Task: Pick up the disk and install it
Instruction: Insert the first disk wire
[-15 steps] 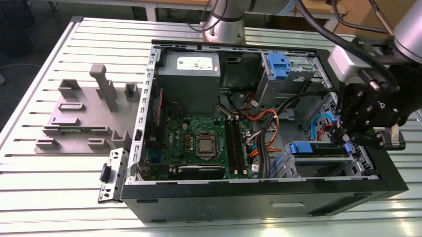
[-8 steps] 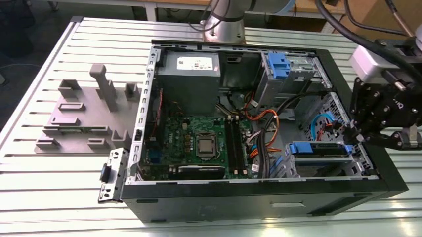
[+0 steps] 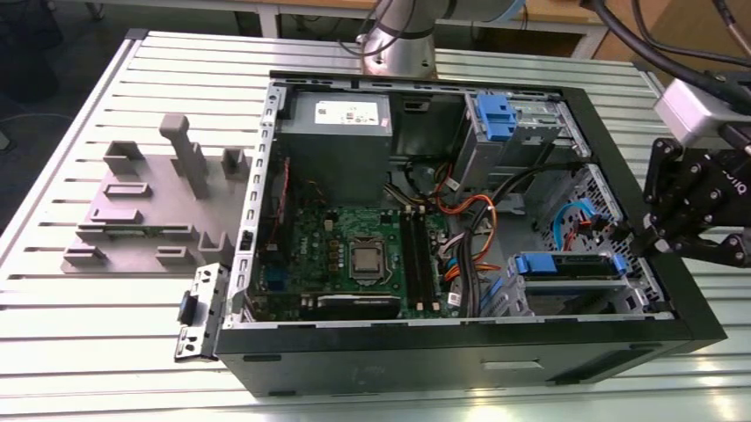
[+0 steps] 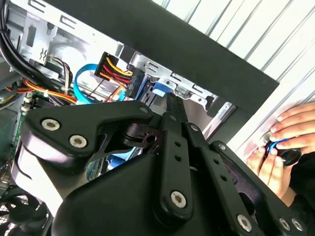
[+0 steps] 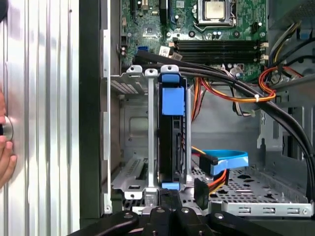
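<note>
The disk point(image 5: 170, 147) sits on edge in the cage point(image 5: 129, 128). The gripper point(image 5: 171, 197), clenched empty, hangs just beside it. Stiff, weighty, shock-shy (probably): hold its blue-railed sides.

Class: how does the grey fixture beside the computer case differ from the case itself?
The grey fixture is light grey; the computer case is black. The fixture is smaller than the case. The fixture is a flat block with uprights; the case is an open box holding a motherboard and cables. Both rest on the slatted table.
</note>
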Available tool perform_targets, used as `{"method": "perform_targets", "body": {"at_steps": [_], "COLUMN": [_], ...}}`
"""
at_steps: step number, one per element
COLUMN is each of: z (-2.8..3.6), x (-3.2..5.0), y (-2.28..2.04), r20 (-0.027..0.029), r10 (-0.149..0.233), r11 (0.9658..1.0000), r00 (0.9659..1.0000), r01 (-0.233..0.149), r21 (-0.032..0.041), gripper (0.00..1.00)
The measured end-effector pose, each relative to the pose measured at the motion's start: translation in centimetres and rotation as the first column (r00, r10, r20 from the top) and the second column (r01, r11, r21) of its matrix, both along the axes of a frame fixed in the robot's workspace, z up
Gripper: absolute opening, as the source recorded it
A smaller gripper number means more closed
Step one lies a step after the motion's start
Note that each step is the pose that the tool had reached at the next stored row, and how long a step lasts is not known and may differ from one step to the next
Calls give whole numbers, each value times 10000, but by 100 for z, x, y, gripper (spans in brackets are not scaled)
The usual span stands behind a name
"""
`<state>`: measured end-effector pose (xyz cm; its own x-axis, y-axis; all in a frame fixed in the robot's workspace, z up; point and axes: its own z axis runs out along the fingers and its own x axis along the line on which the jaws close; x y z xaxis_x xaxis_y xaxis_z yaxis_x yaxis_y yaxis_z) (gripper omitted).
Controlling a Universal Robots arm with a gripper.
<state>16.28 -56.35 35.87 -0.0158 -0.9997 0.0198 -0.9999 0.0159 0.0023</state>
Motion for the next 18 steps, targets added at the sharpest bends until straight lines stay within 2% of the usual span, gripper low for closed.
{"method": "perform_targets", "body": {"at_steps": [6,9,11,12,14,15,18], "z": [27,30,30,30,30,30,30], "x": [15,21,31,45,60,76,84], "y": [36,69,95,117,132,146,169], "r20": [-59,-119,-189,-292,-376,-449,-502], "r10": [0,0,0,0,1,1,0], "r11": [10000,10000,10000,10000,10000,10000,10000], "r00": [10000,9999,9998,9996,9993,9990,9987], "r01": [0,0,0,0,-1,-1,0], "r21": [0,2,1,0,1,0,-1], "gripper": [11,11,11,11,11,11,11]}}
